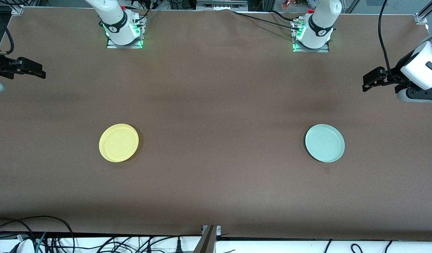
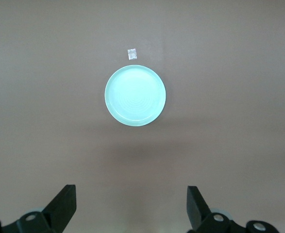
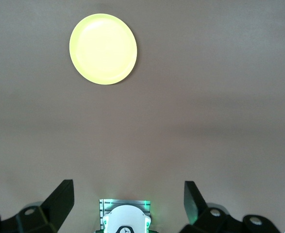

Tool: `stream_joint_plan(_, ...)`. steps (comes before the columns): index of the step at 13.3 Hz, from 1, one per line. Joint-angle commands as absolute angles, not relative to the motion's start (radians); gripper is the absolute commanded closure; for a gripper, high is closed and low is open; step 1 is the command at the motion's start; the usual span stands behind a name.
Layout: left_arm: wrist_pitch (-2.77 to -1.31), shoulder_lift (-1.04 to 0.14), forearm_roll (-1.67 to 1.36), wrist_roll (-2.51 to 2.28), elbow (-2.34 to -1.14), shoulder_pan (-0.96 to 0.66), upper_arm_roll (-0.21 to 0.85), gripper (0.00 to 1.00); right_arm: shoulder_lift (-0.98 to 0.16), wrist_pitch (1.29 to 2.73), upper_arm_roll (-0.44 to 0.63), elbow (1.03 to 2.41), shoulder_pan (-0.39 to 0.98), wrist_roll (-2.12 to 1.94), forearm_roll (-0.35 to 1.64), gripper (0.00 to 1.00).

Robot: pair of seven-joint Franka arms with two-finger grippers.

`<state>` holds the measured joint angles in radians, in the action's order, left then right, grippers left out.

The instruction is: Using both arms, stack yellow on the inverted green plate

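Looking down, I see a small marker (image 2: 131, 53) beside the upside-down green plate (image 1: 324, 143). Yellow (image 1: 119, 142) lies well apart. Left gripper (image 1: 366, 83) and right gripper (image 1: 42, 73), fingers apart, hover at the table ends.

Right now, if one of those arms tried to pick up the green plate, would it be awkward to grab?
Probably awkward: the green plate lies flat on the table, so only its shallow rim offers a grip. It looks rigid and smooth, so it may slide if nudged. It sits too low to tip. Both tools, left tool and right tool, wait open, away from it.
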<state>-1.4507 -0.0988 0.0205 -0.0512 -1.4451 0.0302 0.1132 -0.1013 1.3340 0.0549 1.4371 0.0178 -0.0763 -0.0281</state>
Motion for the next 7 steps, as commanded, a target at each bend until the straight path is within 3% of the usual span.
stream_joint_plan(1,-1.436,-0.072,0.029,-0.051,-1.472,0.037,0.123,0.00,-0.106,1.335,0.054,1.427,0.012,-0.072,-0.011,0.00)
stream_joint_plan(7,-1.437,-0.078,0.031,-0.054,-1.450,0.028,0.123,0.00,-0.106,1.335,0.054,1.427,0.012,-0.072,-0.011,0.00)
